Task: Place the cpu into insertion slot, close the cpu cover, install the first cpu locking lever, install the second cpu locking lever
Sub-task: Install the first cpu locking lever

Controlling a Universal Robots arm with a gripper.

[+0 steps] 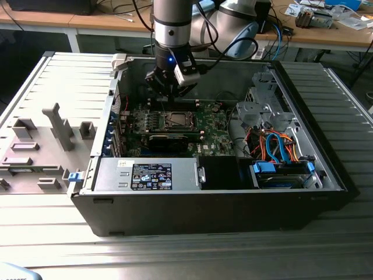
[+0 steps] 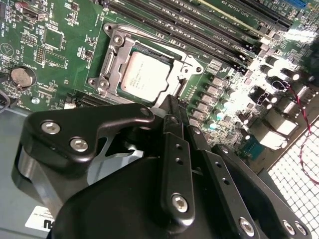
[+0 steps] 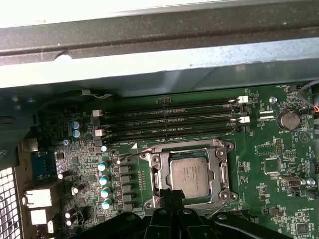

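Exterior view: black gripper (image 1: pixel 169 87) above the small square silver-rimmed insertion slot (image 1: pixel 176 121), straight below.

Second wrist view: flat silver-grey square cpu (image 2: pixel 145 77) seated in slot, just beyond the fingers (image 2: pixel 172 107), pressed together, holding nothing.

First wrist view: thin silvery metal cpu cover (image 3: pixel 222 169) framing the chip.

Silver cpu (image 3: pixel 190 175) inside insertion slot (image 3: pixel 153 175)

1. We see even room light in the exterior view, with the computer case (image 1: pixel 221 204) interior dim.
2. Glare whitens the case wall (image 3: pixel 149 10) in the first wrist view.
3. In the second wrist view, the capacitors (image 2: pixel 264 94) are overexposed and the gripper (image 2: pixel 172 107) looms dark and soft.
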